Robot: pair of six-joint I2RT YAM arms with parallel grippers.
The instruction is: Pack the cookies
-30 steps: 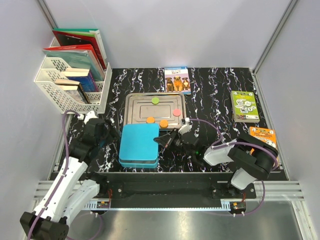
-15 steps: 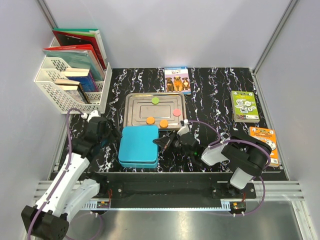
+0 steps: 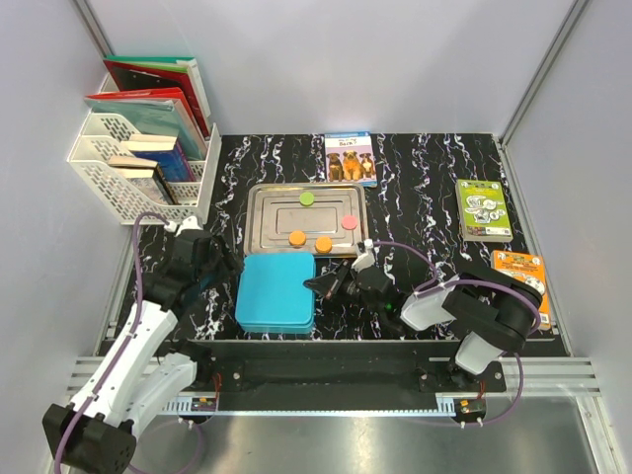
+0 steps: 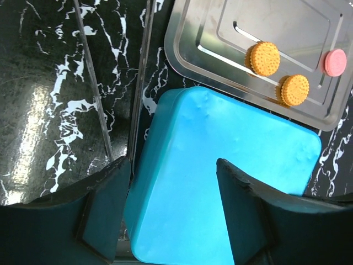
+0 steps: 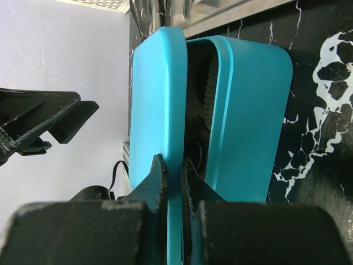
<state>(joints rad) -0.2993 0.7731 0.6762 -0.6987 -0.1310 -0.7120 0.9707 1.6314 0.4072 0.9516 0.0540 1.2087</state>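
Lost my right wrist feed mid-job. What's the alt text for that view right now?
The right gripper pinches the edge of the teal lid, which stands raised off the teal box with a dark gap between them. The left gripper shows at the left, and the tray rim at the top.

End effector (image 4: pixel 174 165) spread astride blue tin (image 4: pixel 248 160), perhaps touching, orange and pink cookies (image 4: pixel 262 58) on tray (image 4: pixel 193 38)

Legible text: none.
- Blue-bordered booklet with dog photographs (image 3: pixel 351 158): title line too small to read.
- Green rectangular booklet (image 3: pixel 483 209): print blurred.
- Orange packet (image 3: pixel 520 269): print blurred.

All three lie on the black marbled surface (image 3: pixel 425 178).
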